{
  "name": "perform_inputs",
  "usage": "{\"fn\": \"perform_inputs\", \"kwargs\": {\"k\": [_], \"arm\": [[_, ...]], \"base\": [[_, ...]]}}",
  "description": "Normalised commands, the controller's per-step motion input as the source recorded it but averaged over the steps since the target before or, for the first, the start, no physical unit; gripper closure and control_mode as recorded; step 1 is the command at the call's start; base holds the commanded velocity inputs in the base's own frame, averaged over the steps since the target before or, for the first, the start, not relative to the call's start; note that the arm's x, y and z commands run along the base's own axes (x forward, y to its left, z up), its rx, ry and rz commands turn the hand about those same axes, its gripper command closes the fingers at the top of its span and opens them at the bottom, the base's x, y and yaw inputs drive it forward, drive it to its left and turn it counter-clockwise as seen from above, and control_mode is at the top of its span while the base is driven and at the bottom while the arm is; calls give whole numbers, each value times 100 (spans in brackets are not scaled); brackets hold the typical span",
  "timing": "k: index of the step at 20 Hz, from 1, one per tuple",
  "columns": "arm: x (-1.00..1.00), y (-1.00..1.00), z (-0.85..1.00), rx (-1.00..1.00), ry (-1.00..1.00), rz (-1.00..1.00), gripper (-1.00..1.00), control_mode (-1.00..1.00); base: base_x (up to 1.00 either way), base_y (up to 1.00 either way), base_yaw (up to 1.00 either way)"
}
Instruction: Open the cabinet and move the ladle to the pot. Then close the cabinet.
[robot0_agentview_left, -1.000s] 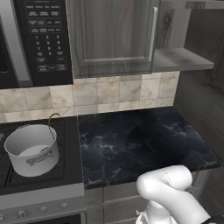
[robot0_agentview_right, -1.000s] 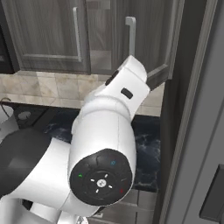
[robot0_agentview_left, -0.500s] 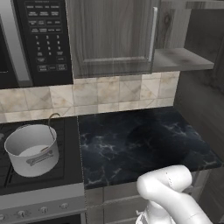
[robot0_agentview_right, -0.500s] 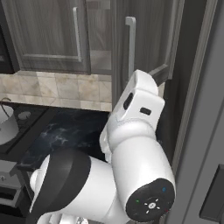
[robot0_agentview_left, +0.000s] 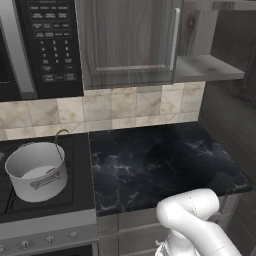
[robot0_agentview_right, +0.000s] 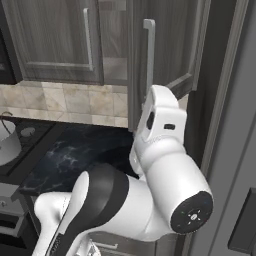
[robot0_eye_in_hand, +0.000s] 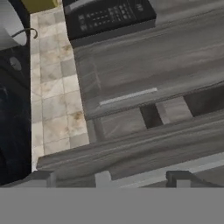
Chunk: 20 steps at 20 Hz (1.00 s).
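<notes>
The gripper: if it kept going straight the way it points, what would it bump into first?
Probably the cabinet. In the hand view the open gripper has the edge of the open door right beyond its tips, the closed door behind. Depth is unclear, so which comes first is a guess.

black microwave (robot0_agentview_left: 42, 45), marble countertop (robot0_agentview_left: 160, 160), tiled backsplash (robot0_agentview_left: 125, 107)

Base views flank arm, sharing cabinet (robot0_agentview_left: 127, 42), hand view close, rolled

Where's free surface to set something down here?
The dark marble countertop is bare from the stove edge to its right end, back to the tile backsplash. Crowded: the stove's near burner, taken by the pot with the ladle inside.
</notes>
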Motion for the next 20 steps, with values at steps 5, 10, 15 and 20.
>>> {"fn": "perform_inputs", "kwargs": {"k": [5,10,15,20], "arm": [[52,-12,-14,-13,0,1,-100,-100],[56,-23,-11,-11,0,0,-100,-100],[53,-40,-5,-10,0,1,-100,-100],[49,-28,-9,-12,0,1,-100,-100]], "base": [[0,0,0],[0,0,0],[0,0,0],[0,0,0]]}}
